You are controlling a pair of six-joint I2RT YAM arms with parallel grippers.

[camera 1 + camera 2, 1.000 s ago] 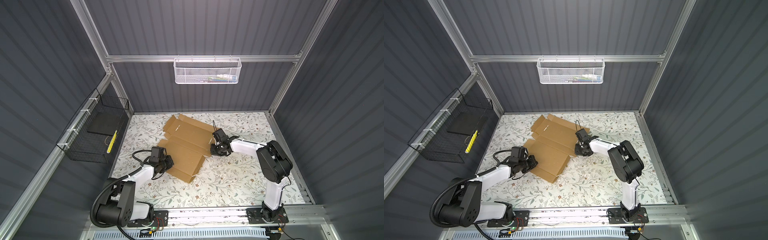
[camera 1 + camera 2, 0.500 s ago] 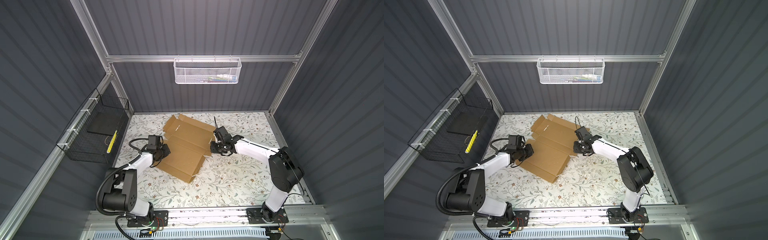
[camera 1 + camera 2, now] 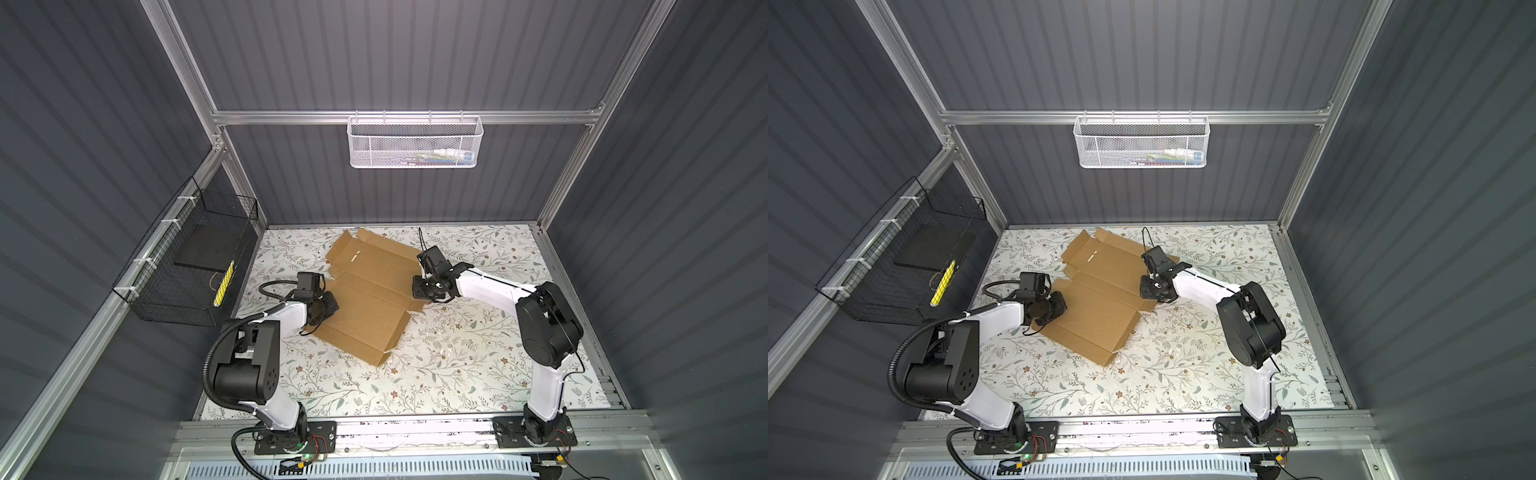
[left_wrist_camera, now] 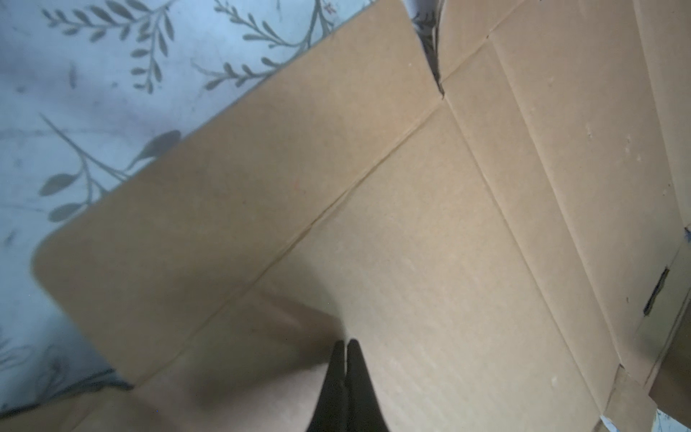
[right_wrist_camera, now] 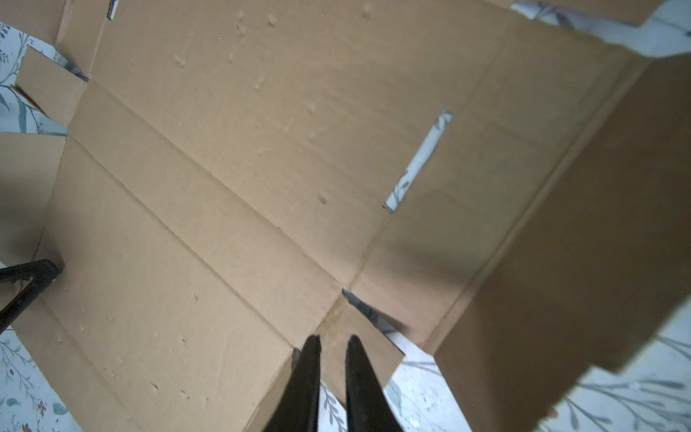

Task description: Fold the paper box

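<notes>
floral surface (image 3: 457, 353) carries the paper box (image 3: 365, 299), a flat creased sheet whose long axis runs front to back, slightly skewed. it lies between the arms. the left end effector (image 4: 346, 349), fingers pressed together, rests its tips on the left side. the right end effector (image 5: 332, 344), fingers a narrow slit apart, sits at the right corner flap (image 5: 336, 321); whether it pinches the flap i cannot tell. each side probably suits its nearer arm

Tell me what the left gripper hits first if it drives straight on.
The paper box: the left gripper, fingers shut, points at its flat brown panel just past the tips, beside a crease. Depth is unclear; it may already touch.
</notes>
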